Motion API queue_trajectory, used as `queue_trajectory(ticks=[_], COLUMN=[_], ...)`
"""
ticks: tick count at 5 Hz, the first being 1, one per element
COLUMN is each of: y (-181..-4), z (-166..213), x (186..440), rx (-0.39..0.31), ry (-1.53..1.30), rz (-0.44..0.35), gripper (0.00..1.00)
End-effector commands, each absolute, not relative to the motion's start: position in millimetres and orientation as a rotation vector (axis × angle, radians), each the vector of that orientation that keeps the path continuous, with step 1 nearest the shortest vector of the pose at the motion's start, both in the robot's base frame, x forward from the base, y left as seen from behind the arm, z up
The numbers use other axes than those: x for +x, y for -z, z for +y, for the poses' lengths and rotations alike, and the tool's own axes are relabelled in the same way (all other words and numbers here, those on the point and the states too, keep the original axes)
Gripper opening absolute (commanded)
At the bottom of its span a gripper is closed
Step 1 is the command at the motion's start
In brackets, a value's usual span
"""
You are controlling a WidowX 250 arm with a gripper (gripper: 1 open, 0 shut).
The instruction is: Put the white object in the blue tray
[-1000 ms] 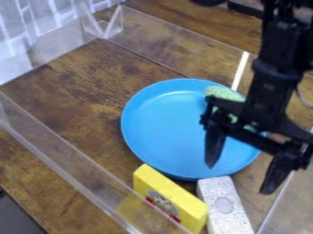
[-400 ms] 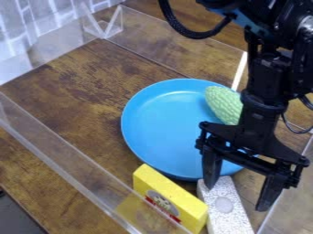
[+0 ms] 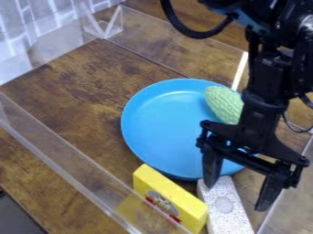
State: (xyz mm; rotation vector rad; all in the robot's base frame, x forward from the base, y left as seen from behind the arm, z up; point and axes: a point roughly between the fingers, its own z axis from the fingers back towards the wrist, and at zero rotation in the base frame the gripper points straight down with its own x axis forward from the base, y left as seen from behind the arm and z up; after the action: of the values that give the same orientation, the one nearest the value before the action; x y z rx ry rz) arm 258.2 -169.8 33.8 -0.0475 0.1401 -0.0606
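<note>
The white object [image 3: 224, 207], a speckled block with a grey dimple, lies near the bottom edge, right of the yellow block. My gripper [image 3: 241, 189] points straight down over its far end, open, one finger [image 3: 211, 168] to the block's left and the other finger [image 3: 270, 186] to its right. Nothing is held. The blue tray [image 3: 167, 123] sits just behind, in the middle of the table, and a bumpy green oval object [image 3: 224, 101] rests on its right rim.
A yellow block with a red label [image 3: 167, 197] lies left of the white object, touching the tray's front rim. Clear plastic walls [image 3: 55, 151] fence the wooden table on the left and front.
My gripper came down and toward the front, from over the tray's right side to straddling the white object. It stayed open. It has held still in the last half second.
</note>
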Motion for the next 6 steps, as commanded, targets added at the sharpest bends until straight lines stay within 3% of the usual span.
queue_trajectory(ticks=[1, 6], y=[-19.2, 5.5], z=[-161, -174], x=[255, 250], rx=[-0.039, -0.004], ry=[0.048, 0.127], rz=[0.166, 0.235], gripper=[1.00, 1.00])
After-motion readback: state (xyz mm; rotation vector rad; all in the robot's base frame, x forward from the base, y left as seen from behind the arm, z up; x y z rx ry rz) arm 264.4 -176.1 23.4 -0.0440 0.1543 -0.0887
